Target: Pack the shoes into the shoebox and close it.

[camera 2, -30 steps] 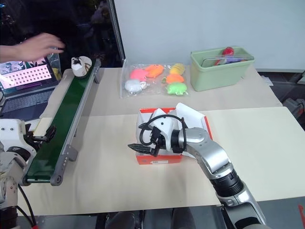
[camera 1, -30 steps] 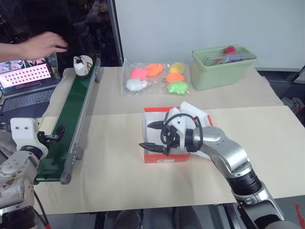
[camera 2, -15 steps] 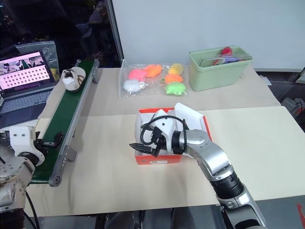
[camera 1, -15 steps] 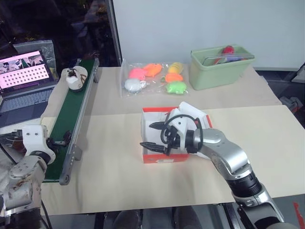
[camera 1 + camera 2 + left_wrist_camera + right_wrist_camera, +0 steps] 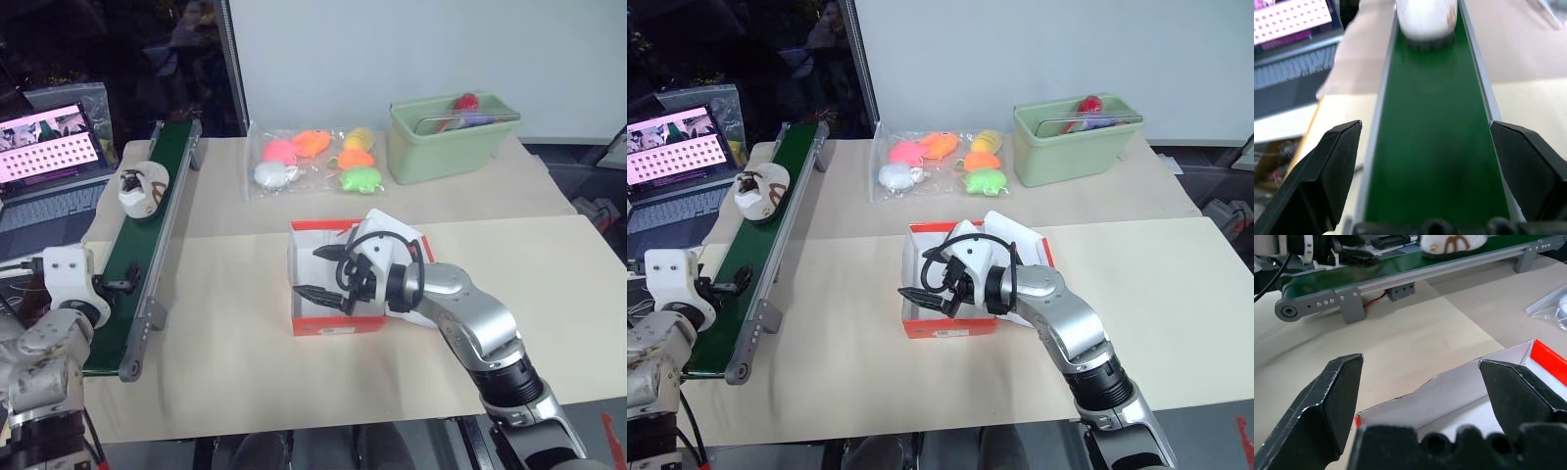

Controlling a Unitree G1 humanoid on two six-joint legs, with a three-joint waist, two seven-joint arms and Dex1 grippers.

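Observation:
One white shoe [image 5: 137,191] with brown laces rides on the green conveyor belt [image 5: 132,264] at the left, about midway along it; it also shows ahead of the fingers as the shoe [image 5: 1425,19]. My left gripper [image 5: 120,285] hovers open over the belt's near end, well short of the shoe. The red shoebox [image 5: 328,323] stands open at the table's middle, its white-lined lid [image 5: 397,233] tilted back. My right gripper [image 5: 308,273] hangs open over the box's left wall [image 5: 1449,391], holding nothing. The arm hides most of the box's inside.
A clear bag of coloured squishy toys [image 5: 318,162] lies at the back, with a pale green bin [image 5: 451,137] to its right. An open laptop [image 5: 54,166] sits left of the conveyor. Bare tabletop spreads in front of and right of the box.
The shoe has travelled down the belt toward me. A person's hand at the belt's far end has withdrawn. My left gripper came down slightly; the right stayed over the box.

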